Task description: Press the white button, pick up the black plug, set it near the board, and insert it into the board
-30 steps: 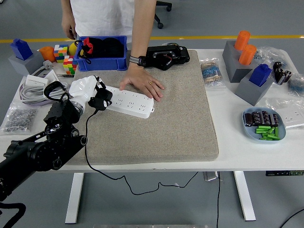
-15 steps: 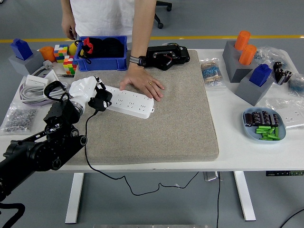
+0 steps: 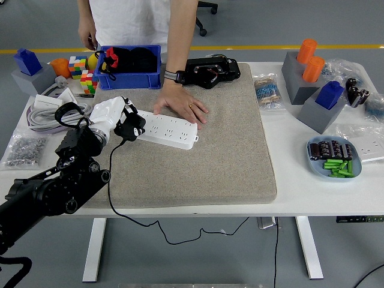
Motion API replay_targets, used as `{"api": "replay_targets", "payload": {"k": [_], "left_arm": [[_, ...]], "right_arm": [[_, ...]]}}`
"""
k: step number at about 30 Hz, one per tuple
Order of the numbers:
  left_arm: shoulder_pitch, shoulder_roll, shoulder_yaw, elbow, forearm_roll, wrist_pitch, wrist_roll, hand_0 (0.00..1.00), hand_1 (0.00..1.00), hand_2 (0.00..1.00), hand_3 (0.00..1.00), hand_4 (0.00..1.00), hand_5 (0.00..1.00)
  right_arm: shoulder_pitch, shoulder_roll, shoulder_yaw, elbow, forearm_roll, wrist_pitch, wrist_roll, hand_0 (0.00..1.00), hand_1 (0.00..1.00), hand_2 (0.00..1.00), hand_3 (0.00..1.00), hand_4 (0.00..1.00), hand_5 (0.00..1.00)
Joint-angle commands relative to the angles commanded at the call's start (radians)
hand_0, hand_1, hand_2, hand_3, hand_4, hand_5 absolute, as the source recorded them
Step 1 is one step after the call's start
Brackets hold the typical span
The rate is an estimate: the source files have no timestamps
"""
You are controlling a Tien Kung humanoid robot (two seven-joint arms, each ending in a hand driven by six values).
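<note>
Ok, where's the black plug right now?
In the head view, the black plug is on the left, held in the left robot hand at the left end of the white power strip, on the grey mat.

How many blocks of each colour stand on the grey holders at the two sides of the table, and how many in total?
Blue blocks: 2, one at the far left and one at the right.
Orange cylinders: 2, on the grey holder at the far right.
Total: 4.
</note>
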Motion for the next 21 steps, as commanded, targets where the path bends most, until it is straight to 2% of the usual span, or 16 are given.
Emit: {"api": "replay_targets", "payload": {"k": [5, 6, 11, 12, 21], "left_arm": [[0.002, 0.000, -0.001, -0.004, -0.002, 0.000, -0.006, 0.356, 0.587, 0.526, 0.732, 0.934, 0.142], [0.002, 0.000, -0.001, -0.005, -0.003, 0.000, -0.005, 0.713, 0.809, 0.711, 0.804, 0.965, 0.195], [0.003, -0.001, -0.001, -0.007, -0.005, 0.001, -0.004, 0.713, 0.809, 0.711, 0.804, 0.965, 0.195], [0.004, -0.001, -0.002, -0.008, -0.003, 0.002, -0.003, 0.826, 0.891, 0.806, 0.841, 0.981, 0.228], [0.003, 0.001, -0.001, -0.009, -0.002, 0.001, 0.007, 0.850, 0.913, 0.832, 0.845, 0.986, 0.245]], "right_arm": [[-0.001, 0.001, -0.001, 0.000, 0.000, 0.000, 0.000, 0.709, 0.625, 0.643, 0.607, 0.658, 0.359], [-0.001, 0.001, 0.000, -0.001, 0.000, 0.000, 0.000, 0.709, 0.624, 0.643, 0.607, 0.658, 0.357], [-0.002, 0.002, -0.001, 0.000, 0.001, 0.000, 0.000, 0.709, 0.624, 0.643, 0.607, 0.658, 0.357], [-0.002, 0.002, -0.001, 0.000, 0.001, 0.000, 0.000, 0.708, 0.624, 0.644, 0.607, 0.658, 0.356], [-0.002, 0.002, 0.000, -0.001, 0.000, 0.000, 0.000, 0.709, 0.624, 0.642, 0.607, 0.658, 0.357]]}}
